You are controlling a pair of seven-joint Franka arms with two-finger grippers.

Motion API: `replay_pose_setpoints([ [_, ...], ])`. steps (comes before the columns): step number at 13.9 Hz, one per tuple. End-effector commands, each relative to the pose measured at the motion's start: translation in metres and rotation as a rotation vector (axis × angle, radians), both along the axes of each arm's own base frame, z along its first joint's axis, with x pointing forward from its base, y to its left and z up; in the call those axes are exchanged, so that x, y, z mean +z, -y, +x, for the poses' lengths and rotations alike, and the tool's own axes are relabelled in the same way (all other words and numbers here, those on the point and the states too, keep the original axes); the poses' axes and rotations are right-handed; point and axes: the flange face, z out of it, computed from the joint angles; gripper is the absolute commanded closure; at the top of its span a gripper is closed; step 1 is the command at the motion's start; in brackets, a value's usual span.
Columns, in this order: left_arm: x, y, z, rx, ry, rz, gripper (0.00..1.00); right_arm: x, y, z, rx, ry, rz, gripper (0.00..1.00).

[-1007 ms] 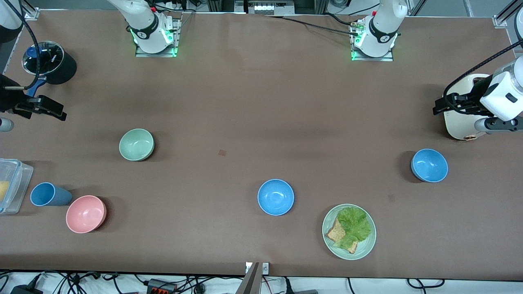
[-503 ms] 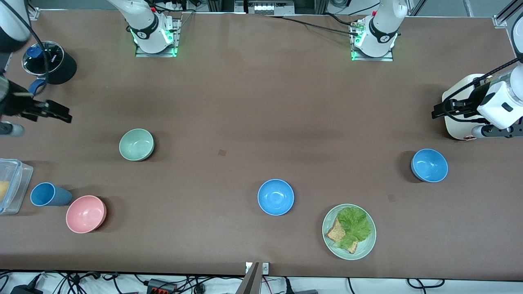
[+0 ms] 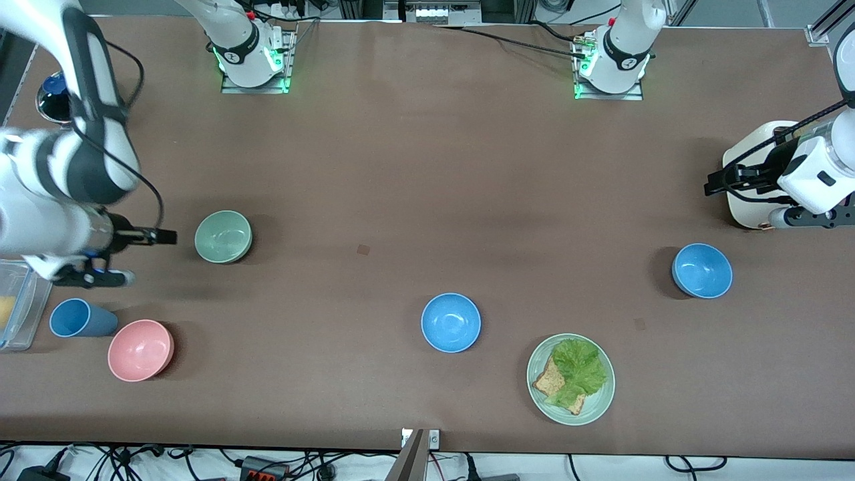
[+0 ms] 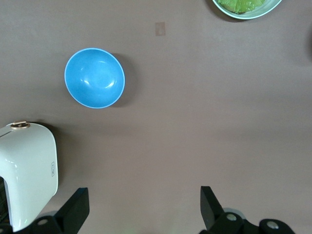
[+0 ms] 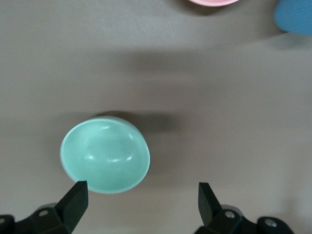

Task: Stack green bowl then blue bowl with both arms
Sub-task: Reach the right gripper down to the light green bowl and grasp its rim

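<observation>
The right gripper [image 3: 143,257] hangs over the table [image 3: 401,167] at the right arm's end, just beside the green bowl [image 3: 223,236]. Its two black fingers stand wide apart with nothing between them, and in the right wrist view one finger [image 5: 73,200] shows close to the bowl's rim without touching it. The green bowl sits upright on its own, small, round, pale sage and matte, with a soft sheen on its inner wall.

The left gripper [image 3: 718,182] is up over the left arm's end of the table, above the edge of a glossy cream-white appliance [image 3: 751,207] with rounded corners. Its fingers are also spread wide and hold nothing; the left wrist view shows them clear of everything, with bare table between them.

Nearer the front camera than that appliance sits one blue bowl [image 3: 702,270], bright sky-blue, smooth and round, upright and empty. A second blue bowl [image 3: 451,322], the same in shape and colour, stands near the middle of the table, nearer still to the camera. Just beside it, toward the left arm's end, is a wide flat pale-green plate [image 3: 601,401] carrying a slice of toast and a crinkled lettuce leaf.

At the right arm's end, nearer the camera than the green bowl, a pink bowl [image 3: 140,349] sits beside a taller blue cup [image 3: 79,318] standing upright, and a clear plastic container [image 3: 20,300] is at the table's edge. The table itself is covered in plain brown, dull material.
</observation>
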Motion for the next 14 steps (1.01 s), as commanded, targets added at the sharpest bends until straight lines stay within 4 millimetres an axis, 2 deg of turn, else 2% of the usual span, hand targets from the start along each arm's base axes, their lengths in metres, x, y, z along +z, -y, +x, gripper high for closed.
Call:
replay_pose_setpoints([
  [1, 0.003, -0.002, 0.005, -0.008, 0.004, -0.024, 0.0, -0.031, 0.002, 0.004, 0.016, -0.031, -0.003, 0.0],
  [5, 0.002, -0.002, 0.005, -0.008, 0.003, -0.024, 0.0, -0.074, 0.001, -0.002, 0.033, -0.098, 0.002, 0.0],
  [7, -0.022, -0.008, 0.013, -0.002, -0.034, -0.018, 0.0, -0.097, 0.002, -0.015, 0.048, -0.148, 0.012, 0.0],
  [8, -0.032, -0.025, 0.016, 0.011, -0.045, -0.021, 0.0, -0.105, 0.002, -0.021, 0.048, -0.166, 0.013, 0.0],
  [10, -0.048, -0.036, 0.028, -0.07, -0.004, -0.028, 0.0, -0.113, 0.002, -0.026, 0.047, -0.183, 0.014, 0.13],
  [11, -0.064, -0.046, 0.034, -0.091, -0.003, -0.033, 0.0, -0.119, 0.002, -0.027, 0.046, -0.192, 0.015, 0.16],
  [13, -0.101, -0.061, 0.044, -0.125, -0.029, -0.042, 0.0, -0.122, -0.001, -0.028, 0.048, -0.198, 0.019, 0.39],
  [14, -0.117, -0.067, 0.049, -0.151, -0.016, -0.031, 0.0, -0.122, -0.003, -0.028, 0.048, -0.199, 0.019, 0.57],
])
